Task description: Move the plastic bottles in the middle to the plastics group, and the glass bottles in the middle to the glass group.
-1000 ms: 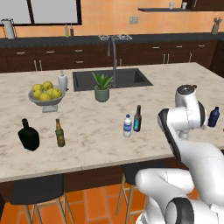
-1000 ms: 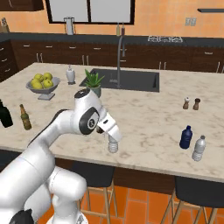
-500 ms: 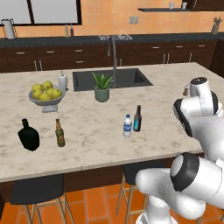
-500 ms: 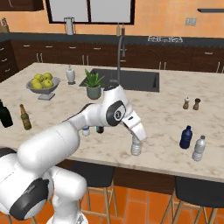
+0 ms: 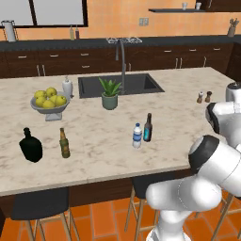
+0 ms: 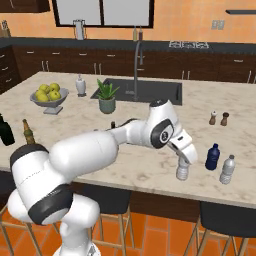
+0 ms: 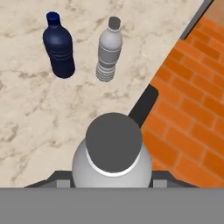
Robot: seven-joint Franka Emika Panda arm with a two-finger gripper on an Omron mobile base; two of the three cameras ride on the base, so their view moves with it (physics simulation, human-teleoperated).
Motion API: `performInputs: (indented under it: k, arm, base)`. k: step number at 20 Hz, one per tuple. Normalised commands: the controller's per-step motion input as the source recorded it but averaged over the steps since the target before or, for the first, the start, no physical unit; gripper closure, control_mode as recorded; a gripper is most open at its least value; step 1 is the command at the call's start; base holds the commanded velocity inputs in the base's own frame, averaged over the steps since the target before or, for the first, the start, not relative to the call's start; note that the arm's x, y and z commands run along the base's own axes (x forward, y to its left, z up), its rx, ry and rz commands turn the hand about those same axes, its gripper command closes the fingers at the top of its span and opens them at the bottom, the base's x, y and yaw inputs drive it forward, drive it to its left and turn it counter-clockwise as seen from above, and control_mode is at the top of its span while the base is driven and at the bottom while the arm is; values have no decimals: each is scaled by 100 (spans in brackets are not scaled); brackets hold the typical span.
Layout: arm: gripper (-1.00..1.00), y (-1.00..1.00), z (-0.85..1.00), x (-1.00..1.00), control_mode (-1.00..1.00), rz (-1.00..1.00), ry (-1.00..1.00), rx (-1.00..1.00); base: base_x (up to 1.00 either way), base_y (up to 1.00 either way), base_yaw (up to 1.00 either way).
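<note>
My gripper point(image 6: 183, 161) is shut on a plain greyish plastic bottle point(image 6: 182, 171) with a dark cap point(image 7: 113, 143), held upright near the counter's front edge. Just to its right stand the dark blue bottle point(image 6: 212, 156) and another grey bottle point(image 6: 227, 169); in the hand view the dark blue bottle point(image 7: 59, 46) and that grey bottle point(image 7: 108, 50) lie ahead. In the middle remain the blue-label water bottle point(image 5: 137, 135) and the slim brown bottle with a cyan label point(image 5: 148, 127). Far left stand the black flask point(image 5: 30, 146) and the amber beer bottle point(image 5: 64, 143).
A fruit bowl point(image 5: 49, 100), a potted plant point(image 5: 109, 93), a sink point(image 5: 121, 84) and a white dispenser point(image 5: 68, 88) sit further back. Salt and pepper shakers point(image 6: 219, 118) stand behind the dark blue bottle. Dark stools point(image 6: 225, 220) stand below the counter's front edge.
The arm has swung right along the counter's front, carrying the greyish bottle from the middle to just left of the dark blue bottle.
</note>
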Motion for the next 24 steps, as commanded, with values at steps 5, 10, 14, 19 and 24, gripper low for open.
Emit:
performInputs:
  k: [5, 10, 14, 19, 24]
  arm:
    - [100, -51, -20, 22, -100, 0, -10, 1]
    - [100, -26, -33, 29, -100, 0, -18, 3]
    - [100, -25, -31, 24, -100, 0, -7, 0]
    - [100, -20, -20, 32, -100, 0, 0, 0]
    - [100, -9, -29, 20, -100, 0, 0, 6]
  base:
    - [0, 0, 0]
    - [0, 0, 0]
    - [0, 0, 0]
    - [0, 0, 0]
    - [0, 0, 0]
